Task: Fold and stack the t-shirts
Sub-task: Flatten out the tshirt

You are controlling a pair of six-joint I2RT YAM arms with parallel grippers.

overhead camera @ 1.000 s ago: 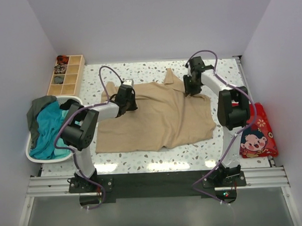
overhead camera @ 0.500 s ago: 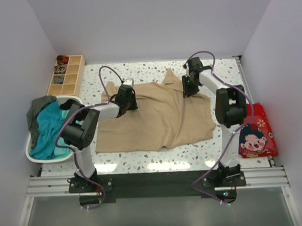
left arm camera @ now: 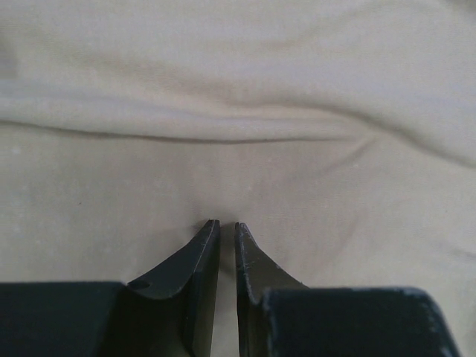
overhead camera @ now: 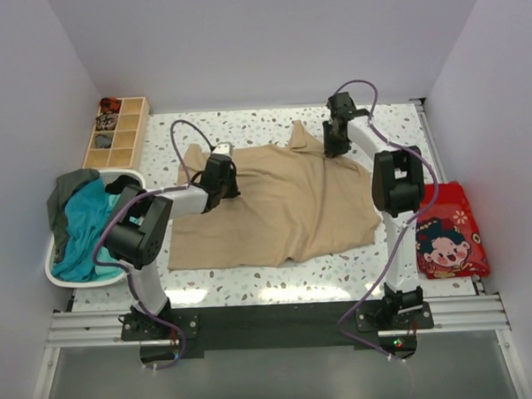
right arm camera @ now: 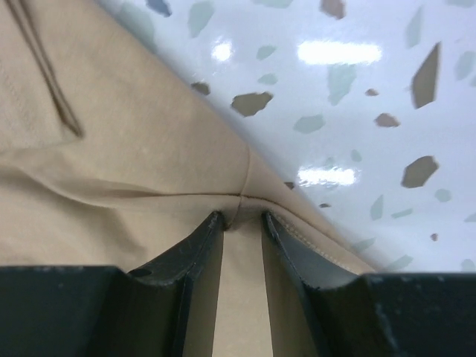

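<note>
- Top external: beige t-shirt [overhead camera: 284, 203] is lying flat mid-frame, and I'd say it's still being spread out.
- Left gripper [left arm camera: 223, 224] and right gripper [right arm camera: 242, 216] are both part open at its cloth.
- Next, I'm guessing: dragging the cloth toward the far side with the right gripper.

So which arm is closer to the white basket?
Left. The left end effector rests on the beige t-shirt, at its left side, just right of the white basket. The right end effector is at the shirt's far right edge, across the whole shirt from it.
</note>
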